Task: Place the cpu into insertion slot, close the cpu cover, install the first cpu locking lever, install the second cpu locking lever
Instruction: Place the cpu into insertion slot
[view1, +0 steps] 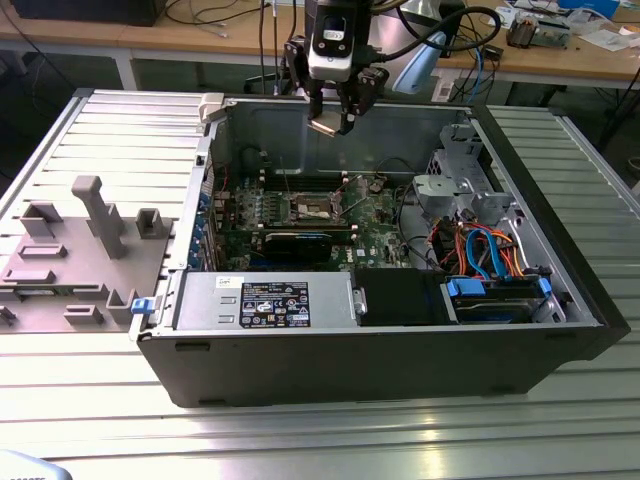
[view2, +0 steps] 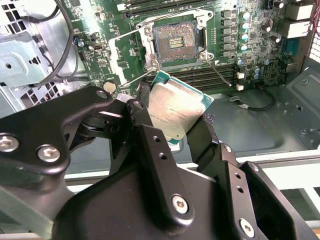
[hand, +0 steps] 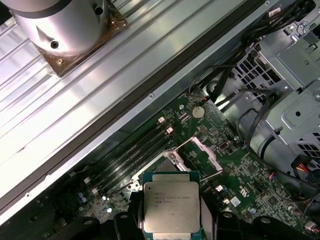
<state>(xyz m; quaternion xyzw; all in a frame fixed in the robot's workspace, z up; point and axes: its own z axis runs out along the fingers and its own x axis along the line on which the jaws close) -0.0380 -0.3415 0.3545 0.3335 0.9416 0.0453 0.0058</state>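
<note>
Second wrist view puts what matters closest: the gripper (view2: 175, 115) has its fingers (view2: 146, 107) clamped on two opposite edges of the cpu (view2: 179, 109). The chip's silvery top faces this camera, with a green border showing round it. It hangs in the air, touching nothing but the pads. Beyond its far edge lies the insertion slot (view2: 175, 42), its dark centre bare. Just beside the slot, the cpu cover (view2: 115, 62) lies folded back off it, so the socket is open.

I judge that the placement turns on rotation. Here the chip's edges sit skewed against the slot's rim rather than parallel to it, and the chip looks tilted rather than flat to the board.

The first wrist view looks down past the fingertips. There the cpu lies across part of the slot in the picture, which suggests to me that it is roughly over it. I cannot read height from that view.

The exterior view supplies the height. The gripper hangs about level with the upper edge of the computer case (view1: 400, 350), well apart from the slot down on the motherboard (view1: 375, 215).
</note>
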